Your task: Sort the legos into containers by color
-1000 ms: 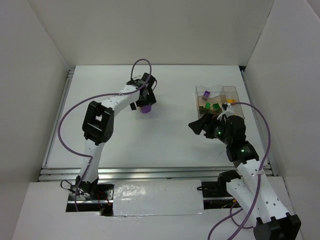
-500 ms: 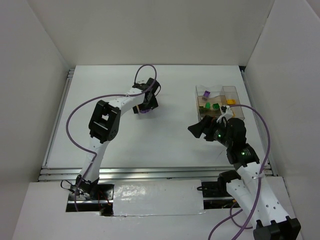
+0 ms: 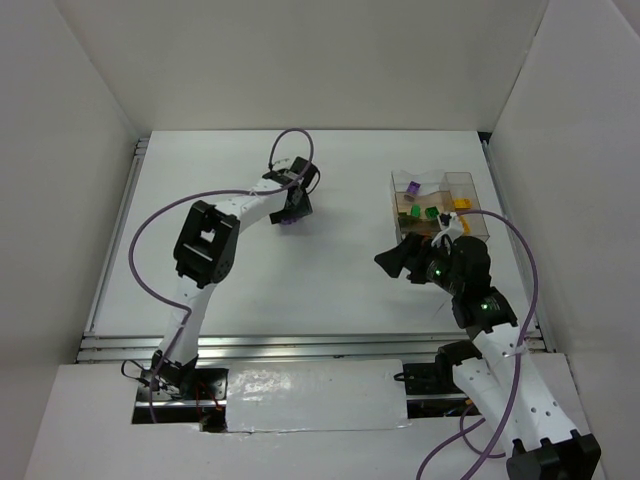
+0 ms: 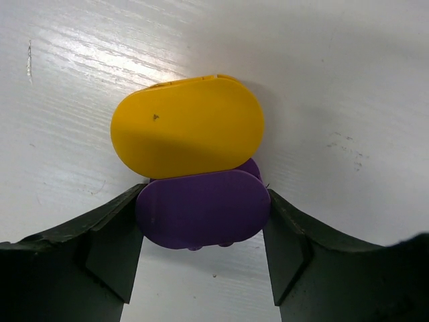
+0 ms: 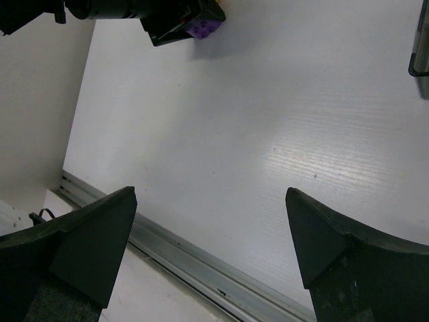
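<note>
Top view: left claw [image 3: 291,212] down on table [image 3: 200,200] at far middle, purple brick [image 3: 288,220] at its tips; right claw [image 3: 392,257] just on near side of clear box [image 3: 470,184], coloured bricks [image 3: 432,212] inside. Left wrist: fingers [image 4: 100,248] clenched on purple brick; yellow brick [image 4: 188,126] touching it on far side. Right wrist: jaws spread wide over table, released.

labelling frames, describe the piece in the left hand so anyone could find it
On the white table, find the left hand, left of centre. Between its black fingers sits a smooth purple oval plastic piece. The yellow oval plastic piece overlapping it lies outside the grip.
</note>
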Motion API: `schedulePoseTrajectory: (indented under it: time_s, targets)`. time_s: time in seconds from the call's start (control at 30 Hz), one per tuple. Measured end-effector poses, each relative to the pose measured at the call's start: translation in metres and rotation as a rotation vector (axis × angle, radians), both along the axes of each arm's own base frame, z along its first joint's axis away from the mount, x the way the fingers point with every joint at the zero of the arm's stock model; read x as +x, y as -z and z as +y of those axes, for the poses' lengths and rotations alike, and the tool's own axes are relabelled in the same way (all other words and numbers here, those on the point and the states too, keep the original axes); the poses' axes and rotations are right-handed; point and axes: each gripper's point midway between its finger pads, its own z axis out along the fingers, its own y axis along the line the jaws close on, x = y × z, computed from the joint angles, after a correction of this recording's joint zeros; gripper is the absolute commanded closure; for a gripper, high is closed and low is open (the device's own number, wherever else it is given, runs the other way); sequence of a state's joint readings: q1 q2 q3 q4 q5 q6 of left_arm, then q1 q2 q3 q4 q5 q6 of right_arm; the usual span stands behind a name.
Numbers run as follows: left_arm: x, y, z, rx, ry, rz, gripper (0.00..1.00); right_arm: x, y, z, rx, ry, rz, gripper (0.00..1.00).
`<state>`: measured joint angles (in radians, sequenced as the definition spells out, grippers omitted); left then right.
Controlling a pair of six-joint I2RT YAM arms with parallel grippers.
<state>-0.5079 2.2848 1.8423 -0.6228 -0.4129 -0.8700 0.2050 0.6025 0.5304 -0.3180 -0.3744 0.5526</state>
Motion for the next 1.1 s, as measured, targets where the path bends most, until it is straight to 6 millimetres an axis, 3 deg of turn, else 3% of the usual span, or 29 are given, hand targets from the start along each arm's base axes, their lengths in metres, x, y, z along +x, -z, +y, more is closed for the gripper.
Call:
schedulePoseTrajectory:
  time_s: [0.13,0.27,0.37,0.43,0.57,0.63,0.73,0.83,0.97,1.1]
  targets:
    - [-0.012,-0.002,0.000,0.001,0.066,-0.013,1.00,0.002,0.002,0.001,0.005,-0.003,0.002,0.00]
    - [-0.057,-0.013,0.000,0.042,0.215,-0.033,1.00,0.004,0.008,0.004,0.020,-0.003,0.035,0.00]
    - [-0.099,-0.052,-0.013,0.067,0.409,-0.166,1.00,0.004,0.005,0.006,0.042,-0.002,0.051,0.01]
    - [-0.127,-0.089,-0.031,0.028,0.561,-0.304,1.00,0.003,-0.004,0.007,0.062,0.007,0.057,0.01]
    - [-0.167,-0.158,-0.058,-0.103,0.794,-0.572,1.00,0.003,-0.043,0.016,0.116,-0.009,0.014,0.01]
    - [-0.181,-0.176,-0.063,-0.143,0.880,-0.655,1.00,-0.002,-0.066,0.028,0.135,-0.052,-0.010,0.01]
    - [-0.206,-0.182,-0.072,-0.179,1.026,-0.696,1.00,-0.014,-0.091,0.052,0.141,-0.133,-0.030,0.01]
    - [-0.228,-0.185,-0.088,-0.218,1.162,-0.703,1.00,-0.024,-0.099,0.072,0.131,-0.182,-0.027,0.00]
    - [-0.255,-0.184,-0.104,-0.267,1.299,-0.685,1.00,-0.030,-0.079,0.092,0.078,-0.210,0.034,0.00]
    - [-0.275,-0.191,-0.112,-0.312,1.389,-0.695,1.00,-0.024,-0.049,0.098,-0.012,-0.168,0.109,0.02]
